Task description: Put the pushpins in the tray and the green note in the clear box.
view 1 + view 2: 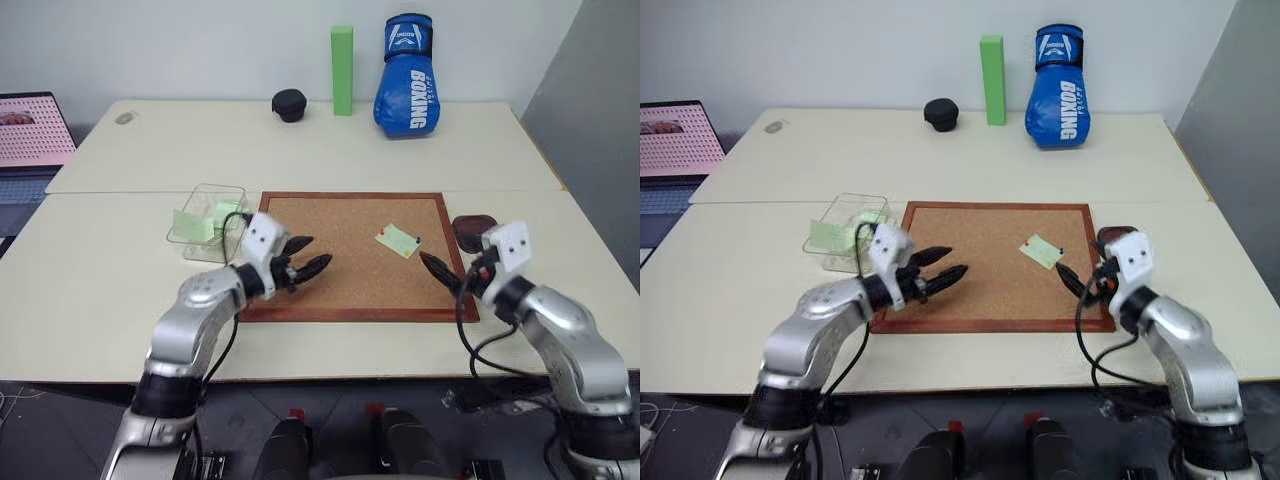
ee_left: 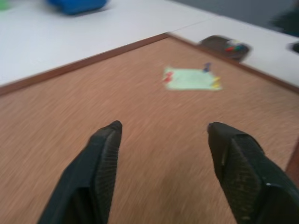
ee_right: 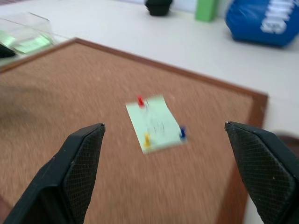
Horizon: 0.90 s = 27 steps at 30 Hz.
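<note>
While both hands (image 3: pixel 163 140) gape empty, green note (image 3: pixel 156 122) lies apparently pinned between them.

Robotics lab or test room. Two plain pale tables (image 1: pixel 120 290) stand pushed together against a bare white wall (image 1: pixel 200 40). An odd set of props sits on them: a corkboard (image 1: pixel 350 270), a boxing glove (image 1: pixel 407 76), a green block (image 1: pixel 343 70). A laptop (image 1: pixel 30 135) stands alongside.
</note>
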Each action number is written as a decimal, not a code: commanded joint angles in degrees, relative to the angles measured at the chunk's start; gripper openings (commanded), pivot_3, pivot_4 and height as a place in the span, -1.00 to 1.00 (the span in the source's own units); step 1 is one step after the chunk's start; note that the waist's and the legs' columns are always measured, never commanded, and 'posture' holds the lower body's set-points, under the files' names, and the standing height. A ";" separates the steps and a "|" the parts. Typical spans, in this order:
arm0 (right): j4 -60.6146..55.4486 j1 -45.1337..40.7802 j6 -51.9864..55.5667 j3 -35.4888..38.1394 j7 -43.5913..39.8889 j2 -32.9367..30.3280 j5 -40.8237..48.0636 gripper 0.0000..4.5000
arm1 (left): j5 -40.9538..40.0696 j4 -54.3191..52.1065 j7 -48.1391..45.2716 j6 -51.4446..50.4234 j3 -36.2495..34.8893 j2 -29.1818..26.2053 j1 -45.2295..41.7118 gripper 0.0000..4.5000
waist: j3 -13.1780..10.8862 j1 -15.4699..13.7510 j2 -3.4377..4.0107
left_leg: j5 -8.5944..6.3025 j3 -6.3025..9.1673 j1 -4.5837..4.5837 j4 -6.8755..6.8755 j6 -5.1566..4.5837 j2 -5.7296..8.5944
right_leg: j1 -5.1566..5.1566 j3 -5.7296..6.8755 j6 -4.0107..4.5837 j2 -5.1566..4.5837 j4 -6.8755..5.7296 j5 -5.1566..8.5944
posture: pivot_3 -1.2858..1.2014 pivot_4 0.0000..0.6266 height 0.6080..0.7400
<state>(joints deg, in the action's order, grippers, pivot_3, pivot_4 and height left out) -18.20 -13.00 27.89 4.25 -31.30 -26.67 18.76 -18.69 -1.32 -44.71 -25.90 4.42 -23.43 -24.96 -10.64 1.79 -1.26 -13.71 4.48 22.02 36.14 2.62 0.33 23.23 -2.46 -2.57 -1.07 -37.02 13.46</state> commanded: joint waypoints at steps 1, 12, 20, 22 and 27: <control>4.69 -5.32 -1.62 -2.57 -2.30 0.10 -0.79 0.94 | 1.78 8.72 -7.28 5.56 3.59 0.26 -5.50 -0.12 | 0.00 0.04 0.00 | 0.00 0.00 0.01 -0.03 0.00 0.00 | 0.01 0.00 -0.01 0.00 0.01 -0.01 | 0.03 -0.52 1.00; 20.56 -13.77 -5.00 -4.61 -1.76 3.05 -4.19 0.94 | 4.99 19.84 -10.70 14.51 5.05 3.65 -10.40 -0.99 | 0.00 -0.04 0.00 | -0.01 0.03 0.33 0.00 -0.01 0.05 | 0.22 0.02 0.16 -0.07 0.03 -0.10 | 0.03 -0.52 1.00; 27.19 -15.52 -8.10 -4.56 -1.11 4.17 -5.62 0.94 | 8.31 20.95 -8.72 15.93 7.34 6.93 -7.65 -0.99 | 0.00 0.09 0.00 | -0.01 0.04 0.30 0.02 -0.01 0.04 | 0.22 0.02 0.16 -0.06 -0.05 -0.11 | 0.03 -0.52 1.00; 28.33 -16.34 -8.89 -4.35 -1.21 4.73 -5.56 0.94 | 9.40 21.60 -8.16 14.49 8.20 7.01 -7.07 -0.99 | 0.00 0.22 0.01 | 0.00 0.01 0.27 0.02 -0.01 0.04 | 0.22 -0.01 0.16 -0.05 -0.07 -0.11 | 0.03 -0.52 1.00; 31.90 -19.22 -11.66 -5.31 -1.91 7.20 -6.09 0.94 | 14.31 27.34 -6.66 14.84 11.29 6.46 -5.70 -0.99 | 0.05 0.25 0.08 | -0.01 0.02 0.01 0.01 -0.01 0.02 | 0.06 -0.02 0.10 -0.02 -0.15 -0.07 | 0.03 -0.52 1.00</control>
<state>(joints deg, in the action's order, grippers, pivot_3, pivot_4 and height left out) 13.27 -30.48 18.62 -1.21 -32.58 -20.05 12.72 -7.37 22.29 -52.02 -10.48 13.84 -16.63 -32.08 -10.59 2.04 -1.19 -13.71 4.49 21.90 36.14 2.61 0.35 23.18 -2.47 -2.55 -1.09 -37.16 13.43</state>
